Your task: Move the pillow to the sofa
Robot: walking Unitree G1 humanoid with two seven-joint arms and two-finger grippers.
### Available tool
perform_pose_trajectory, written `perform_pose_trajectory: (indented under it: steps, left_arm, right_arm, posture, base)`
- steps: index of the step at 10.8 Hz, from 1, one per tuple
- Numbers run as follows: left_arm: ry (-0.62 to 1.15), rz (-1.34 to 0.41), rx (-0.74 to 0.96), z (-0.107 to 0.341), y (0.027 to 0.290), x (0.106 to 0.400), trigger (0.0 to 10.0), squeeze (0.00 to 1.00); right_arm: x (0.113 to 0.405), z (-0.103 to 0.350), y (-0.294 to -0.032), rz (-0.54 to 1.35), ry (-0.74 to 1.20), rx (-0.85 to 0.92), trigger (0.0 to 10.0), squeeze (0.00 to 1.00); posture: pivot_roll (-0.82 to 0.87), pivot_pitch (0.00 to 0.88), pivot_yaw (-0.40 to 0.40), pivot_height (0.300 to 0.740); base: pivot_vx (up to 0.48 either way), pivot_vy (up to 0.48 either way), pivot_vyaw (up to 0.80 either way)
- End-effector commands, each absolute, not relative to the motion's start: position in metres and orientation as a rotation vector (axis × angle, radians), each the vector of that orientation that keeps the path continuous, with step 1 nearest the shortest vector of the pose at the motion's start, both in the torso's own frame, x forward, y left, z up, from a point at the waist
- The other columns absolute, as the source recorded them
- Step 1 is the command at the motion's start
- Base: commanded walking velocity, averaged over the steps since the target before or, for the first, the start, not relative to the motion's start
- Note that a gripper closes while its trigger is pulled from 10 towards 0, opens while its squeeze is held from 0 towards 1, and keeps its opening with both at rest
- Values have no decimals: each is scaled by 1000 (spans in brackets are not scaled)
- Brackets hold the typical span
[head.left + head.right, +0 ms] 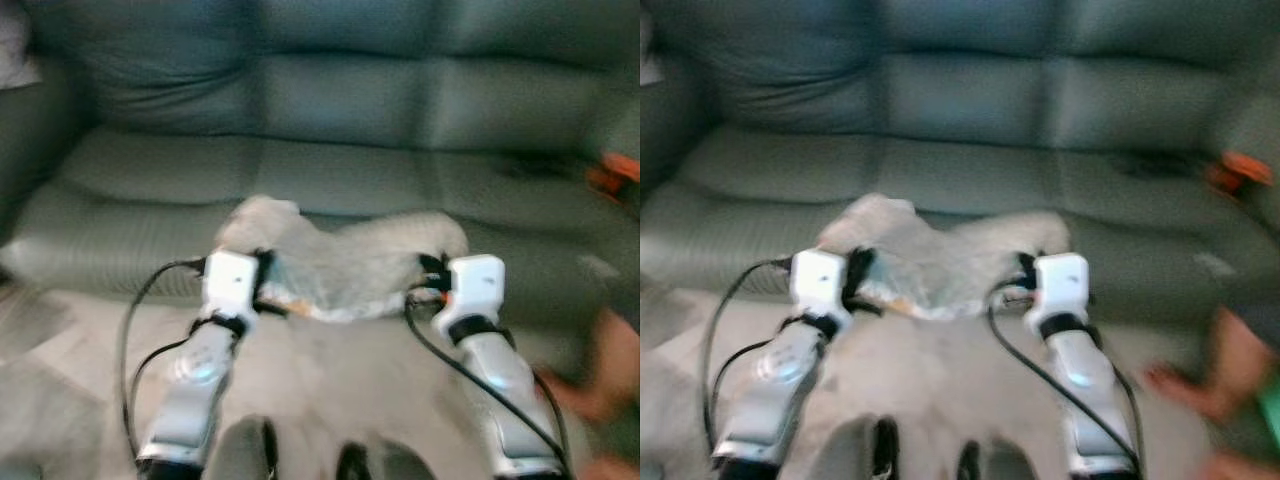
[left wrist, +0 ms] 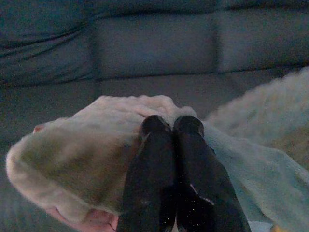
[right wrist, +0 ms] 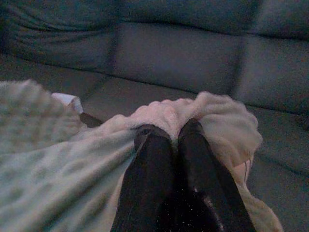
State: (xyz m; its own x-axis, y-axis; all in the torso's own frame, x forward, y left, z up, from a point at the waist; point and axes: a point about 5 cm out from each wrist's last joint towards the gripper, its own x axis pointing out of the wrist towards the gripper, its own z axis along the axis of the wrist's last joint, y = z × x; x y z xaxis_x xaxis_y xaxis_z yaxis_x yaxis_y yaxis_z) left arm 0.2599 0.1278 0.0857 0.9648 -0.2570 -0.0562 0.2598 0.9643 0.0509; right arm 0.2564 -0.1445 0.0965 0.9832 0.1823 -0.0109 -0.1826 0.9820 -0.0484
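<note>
A pale fluffy pillow (image 1: 340, 262) hangs between my two arms, just in front of the seat of the grey-green sofa (image 1: 330, 170). My left gripper (image 2: 171, 126) is shut on the pillow's left end, its black fingers pressed together in the fabric. At the right end my right gripper (image 3: 169, 133) is likewise shut on the pillow (image 3: 58, 159). In the head views the left gripper (image 1: 262, 285) and right gripper (image 1: 428, 275) are partly buried in the pillow's edges. The whole scene is blurred.
An orange object (image 1: 615, 172) lies at the right end of the sofa seat. A person's bare foot shows low at the right. The sofa's left armrest (image 1: 25, 150) rises at the left. Pale floor (image 1: 330, 390) lies below the pillow.
</note>
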Motion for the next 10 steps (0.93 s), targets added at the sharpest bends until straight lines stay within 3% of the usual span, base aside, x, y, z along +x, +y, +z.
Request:
perform_pose_trajectory:
  steps: [1,4,6,10]
  left_arm:
    - [29,-280,52,90,120,260,10000,0]
    - [36,-286,49,89,117,261,10000,0]
    - [73,-276,35,84,116,261,10000,0]
    - [77,-293,37,83,112,262,10000,0]
  right_arm:
    - [256,99,-146,189,-9,-57,10000,0]
    - [259,100,-145,189,-8,-55,10000,0]
    - [260,99,-145,188,1,-54,10000,0]
    - [262,98,-145,187,7,-53,10000,0]
  posture:
    - [-76,171,-29,740]
    - [-77,171,-30,740]
    - [-76,170,-32,740]
    - [-75,169,-38,740]
  base:
    - [480,0,0]
    - [480,0,0]
    - [0,0,0]
    - [0,439,0]
